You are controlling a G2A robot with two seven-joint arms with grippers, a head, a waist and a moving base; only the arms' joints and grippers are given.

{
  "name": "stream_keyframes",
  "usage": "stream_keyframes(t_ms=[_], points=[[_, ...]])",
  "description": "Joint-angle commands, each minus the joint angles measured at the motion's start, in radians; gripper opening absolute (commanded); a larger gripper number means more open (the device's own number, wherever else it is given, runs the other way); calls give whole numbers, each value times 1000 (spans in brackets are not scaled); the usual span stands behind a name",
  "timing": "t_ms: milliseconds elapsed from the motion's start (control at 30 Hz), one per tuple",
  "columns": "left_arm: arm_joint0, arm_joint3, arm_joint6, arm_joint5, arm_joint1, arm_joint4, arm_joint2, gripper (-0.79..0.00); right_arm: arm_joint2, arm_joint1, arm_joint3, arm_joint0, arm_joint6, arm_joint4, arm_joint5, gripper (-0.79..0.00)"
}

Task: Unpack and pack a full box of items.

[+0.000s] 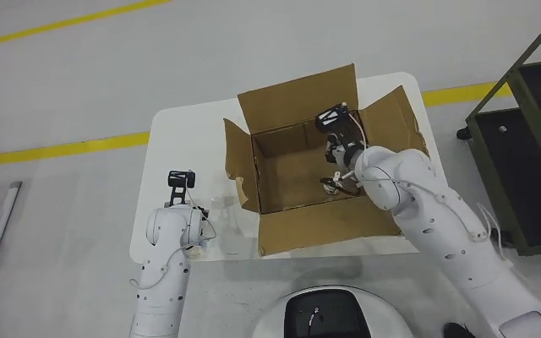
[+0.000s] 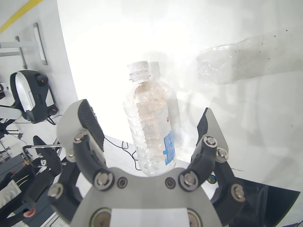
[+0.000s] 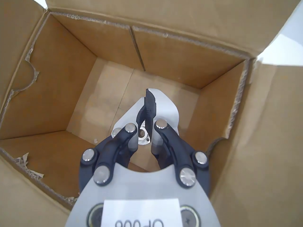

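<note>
An open cardboard box [image 1: 296, 221] stands on the white table [image 1: 182, 135] with its flaps spread. My right gripper [image 3: 149, 96] hangs inside it, shut with nothing between its fingers; in the top view the right gripper [image 1: 331, 181] is by the box's right wall. The box floor [image 3: 106, 100] has a small white scrap [image 3: 95, 140] on it and, under my right gripper, a dark thing with a pale part. A clear plastic bottle [image 2: 151, 124] with a white cap and a blue label sits between the wide-apart fingers [image 2: 88, 116] of my open left gripper [image 2: 145, 106], neither pad touching it. The bottle [image 1: 221, 203] is left of the box.
A piece of clear plastic film [image 2: 248, 57] lies on the table beyond the bottle. The table's curved edge [image 2: 65, 55] runs close by the left gripper. A dark green cart [image 1: 507, 152] stands off the table's right side.
</note>
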Motion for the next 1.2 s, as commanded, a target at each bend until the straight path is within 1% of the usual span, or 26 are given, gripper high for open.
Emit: stream_keyframes(t_ms=[0,100,167,200,267,333,700,767,800,1000,1067,1100,1133,1167], points=[[0,0,0,0,0,0,0,0,-34,-11,24,61,101,-11,38,-785],[0,0,0,0,0,0,0,0,-94,-35,78,155,263,-10,91,-785],[0,0,0,0,0,0,0,0,-143,-52,125,206,360,-6,101,-785],[0,0,0,0,0,0,0,0,-155,-60,142,225,380,-3,127,-785],[0,0,0,0,0,0,0,0,-190,-74,187,252,425,-21,147,-785],[0,0,0,0,0,0,0,0,-200,-80,208,258,427,-20,149,-785],[0,0,0,0,0,0,0,0,-200,-80,208,258,427,-20,149,-785],[0,0,0,0,0,0,0,0,-212,-79,210,243,399,-44,115,-785],[0,0,0,0,0,0,0,0,-220,-81,210,240,406,-51,103,-785],[0,0,0,0,0,0,0,0,-257,-97,207,208,413,-62,102,-785],[0,0,0,0,0,0,0,0,-260,-102,228,205,415,-52,89,-696],[0,0,0,0,0,0,0,0,-264,-104,240,207,418,-59,86,-622],[0,0,0,0,0,0,0,0,-265,-107,249,206,419,-51,83,-582],[0,0,0,0,0,0,0,0,-263,-110,265,209,417,-49,80,-505]])
